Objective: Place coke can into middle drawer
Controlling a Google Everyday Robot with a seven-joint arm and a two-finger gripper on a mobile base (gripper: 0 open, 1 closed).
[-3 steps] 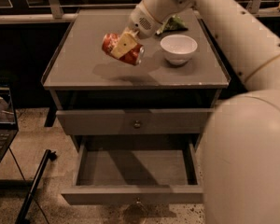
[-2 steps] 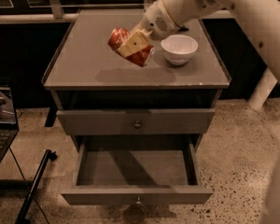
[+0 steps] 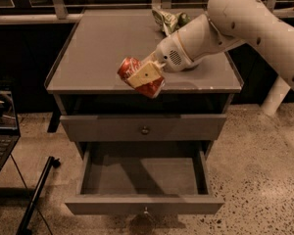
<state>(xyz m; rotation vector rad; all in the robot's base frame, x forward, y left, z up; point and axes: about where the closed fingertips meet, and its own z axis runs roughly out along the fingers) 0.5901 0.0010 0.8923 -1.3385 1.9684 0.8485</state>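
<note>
Coke can (image 3: 129, 67), small red aluminium, riding tilted | two-finger gripper (image 3: 144, 76) pinching it, carrying it nearer, now reaching flat grey cabinet top's (image 3: 98, 53) near edge | wide grey middle drawer (image 3: 137, 203) standing open below, so lowering is likely coming next.

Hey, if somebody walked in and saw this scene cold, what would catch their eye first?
The red coke can stands out first, held tilted in the gripper above the front edge of the cabinet top. Next comes the big white arm reaching in from the right, then the middle drawer standing open below.
</note>
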